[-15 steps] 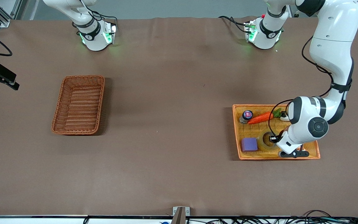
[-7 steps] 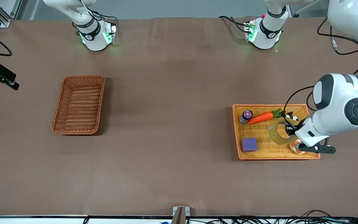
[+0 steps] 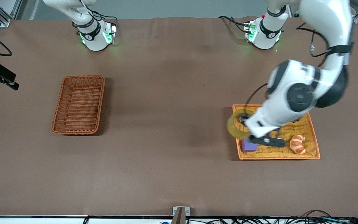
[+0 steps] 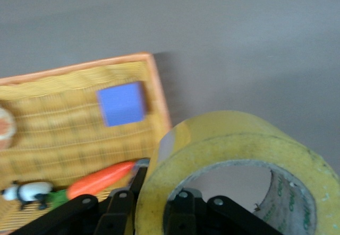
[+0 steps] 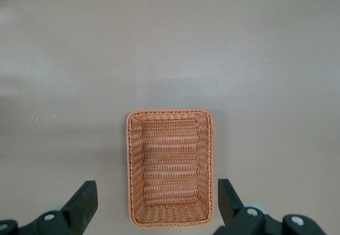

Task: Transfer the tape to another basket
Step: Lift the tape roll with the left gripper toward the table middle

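Observation:
My left gripper (image 3: 243,125) is shut on the tape (image 3: 235,126), a yellowish ring, and holds it in the air over the edge of the orange-yellow tray (image 3: 275,158) that faces the right arm's end. In the left wrist view one finger (image 4: 183,206) sits inside the tape (image 4: 234,150) and the other outside, with my left gripper (image 4: 159,198) clamping the wall. The reddish-brown basket (image 3: 82,76) stands empty toward the right arm's end. My right gripper (image 5: 156,200) is open and waits high over the basket (image 5: 170,112); it is at the left edge of the front view.
The tray (image 4: 79,68) holds a purple block (image 3: 247,145), a croissant (image 3: 297,144), a carrot (image 4: 101,179) and a small black-and-white toy (image 4: 26,191). Bare brown tabletop lies between the tray and the basket.
My left gripper has lifted the tape out of the tray and carried it toward the right arm's end, to the tray's edge. The croissant now shows. The right arm has not moved.

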Tool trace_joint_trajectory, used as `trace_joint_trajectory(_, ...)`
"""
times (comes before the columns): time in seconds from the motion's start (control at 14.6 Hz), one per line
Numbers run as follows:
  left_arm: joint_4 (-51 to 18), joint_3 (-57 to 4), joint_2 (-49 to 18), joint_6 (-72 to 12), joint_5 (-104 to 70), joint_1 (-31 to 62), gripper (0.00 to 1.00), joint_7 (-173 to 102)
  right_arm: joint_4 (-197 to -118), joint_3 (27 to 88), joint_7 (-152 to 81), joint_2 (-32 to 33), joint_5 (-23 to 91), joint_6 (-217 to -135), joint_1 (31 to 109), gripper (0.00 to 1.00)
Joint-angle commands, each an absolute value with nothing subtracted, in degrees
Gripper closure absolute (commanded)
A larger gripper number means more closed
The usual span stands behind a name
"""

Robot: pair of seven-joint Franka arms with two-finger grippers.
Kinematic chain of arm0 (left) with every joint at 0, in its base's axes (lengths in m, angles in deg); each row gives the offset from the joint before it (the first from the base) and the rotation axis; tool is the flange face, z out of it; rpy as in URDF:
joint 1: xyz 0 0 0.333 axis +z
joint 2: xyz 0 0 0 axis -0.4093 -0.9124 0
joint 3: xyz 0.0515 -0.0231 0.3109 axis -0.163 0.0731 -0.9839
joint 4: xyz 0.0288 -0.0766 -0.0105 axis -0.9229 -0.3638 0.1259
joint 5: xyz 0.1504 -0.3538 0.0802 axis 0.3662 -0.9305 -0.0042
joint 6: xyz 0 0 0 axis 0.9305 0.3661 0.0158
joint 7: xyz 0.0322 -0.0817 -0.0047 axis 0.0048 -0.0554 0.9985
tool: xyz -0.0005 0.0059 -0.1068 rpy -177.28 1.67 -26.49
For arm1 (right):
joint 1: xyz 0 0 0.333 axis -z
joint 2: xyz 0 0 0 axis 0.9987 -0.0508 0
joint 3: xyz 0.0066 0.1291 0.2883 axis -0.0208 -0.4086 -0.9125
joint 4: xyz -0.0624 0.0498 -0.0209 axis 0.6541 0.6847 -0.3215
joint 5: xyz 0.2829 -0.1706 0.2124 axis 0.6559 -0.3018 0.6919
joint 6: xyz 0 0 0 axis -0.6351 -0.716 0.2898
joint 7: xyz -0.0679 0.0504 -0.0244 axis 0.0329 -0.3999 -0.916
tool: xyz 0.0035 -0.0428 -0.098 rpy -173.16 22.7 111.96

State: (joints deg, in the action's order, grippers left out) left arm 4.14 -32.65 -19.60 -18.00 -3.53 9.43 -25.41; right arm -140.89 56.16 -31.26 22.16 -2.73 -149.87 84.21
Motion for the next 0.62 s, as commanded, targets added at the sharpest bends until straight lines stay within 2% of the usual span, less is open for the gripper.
trace_joint_trajectory(0.0, 11.4, -32.6, -25.6, -17.1, -3.1, 3.5, 1.00, -18.4, -141.1, 55.7, -30.9, 22.7, -2.9, -150.0, 84.9, 0.00)
trace_joint_trajectory(0.21, 15.5, -32.6, -30.7, -22.9, -3.6, -2.8, 1.00, -13.1, -141.1, 55.8, -30.9, 22.6, -2.9, -150.0, 85.0, 0.00)
trace_joint_trajectory(0.55, 16.1, -32.5, -36.6, -33.0, -3.7, -10.8, 1.00, -9.5, -141.1, 55.6, -31.1, 22.0, -4.4, -150.6, 85.8, 0.00)
